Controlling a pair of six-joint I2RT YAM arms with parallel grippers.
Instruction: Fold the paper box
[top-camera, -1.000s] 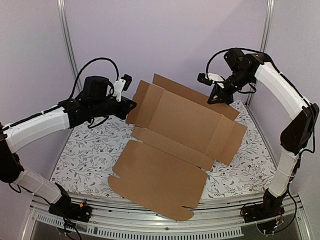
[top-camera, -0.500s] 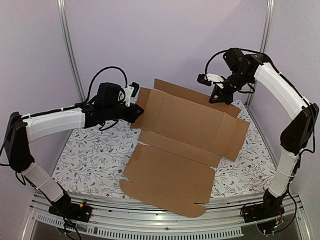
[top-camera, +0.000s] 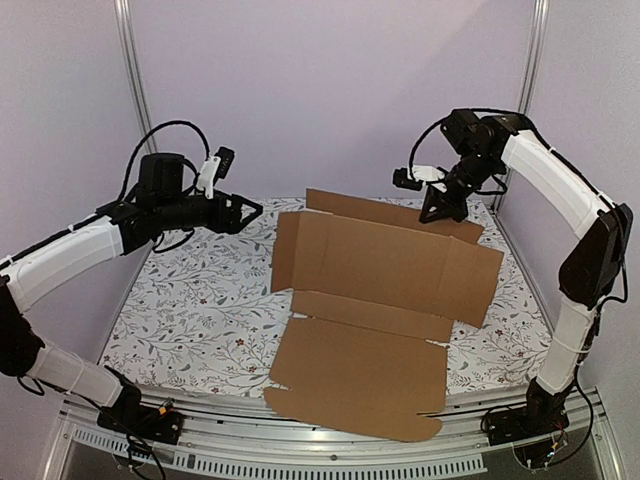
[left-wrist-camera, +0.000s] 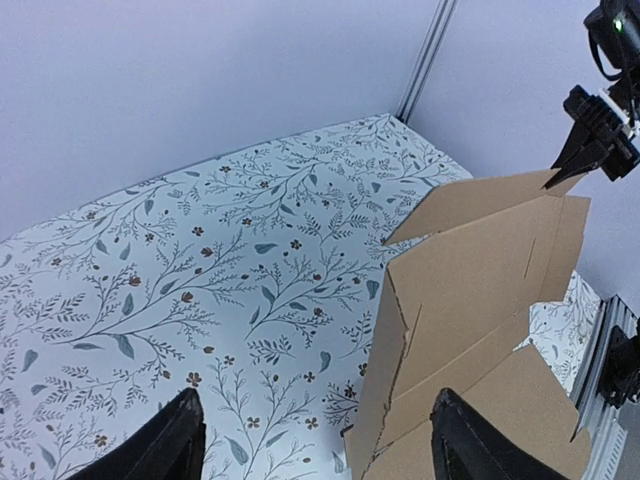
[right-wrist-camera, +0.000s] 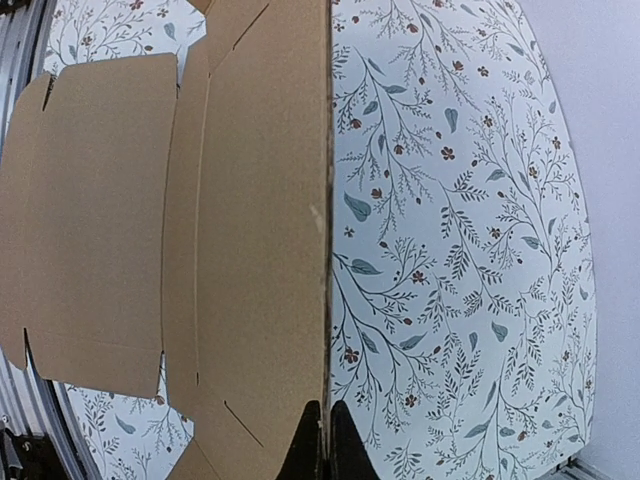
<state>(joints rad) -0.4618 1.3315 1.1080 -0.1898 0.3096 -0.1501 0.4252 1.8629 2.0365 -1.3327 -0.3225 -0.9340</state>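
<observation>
the paper box (top-camera: 385, 265) lies opened out as one flat brown sheet on the right half of the flowered table (top-camera: 190, 300). its big near panel (top-camera: 360, 385) seems to reach over the near edge. my right gripper (top-camera: 437, 208) is pressed together on the free edge of the far flap (top-camera: 390, 208), near its right end. the right wrist view shows both fingers (right-wrist-camera: 312, 445) nipping that thin edge with no gap. the flap stands a little raised from the cloth there.

my left gripper (top-camera: 243, 211) is spread wide and holds nothing. it hangs above the cloth, apart from the sheet, with the left side flap (top-camera: 285, 250) ahead of it. in my left wrist view cloth and, on the right, brown card show between the fingers (left-wrist-camera: 170, 445).

as i judge it, the step is raising the walls around the middle panel, with the far flap first. to do it well i want my right pinch firm but shallow, so the corrugated edge does not crush. i should swing the flap about its score line rather than pull it, because a pull would slide the whole sheet. my left hand is the free one, so i would bring it low to the left side flap and take it near the crease, not at the loose corner. it should lift only once the sheet lies steady. the risk i see is the card bending off its crease.
</observation>
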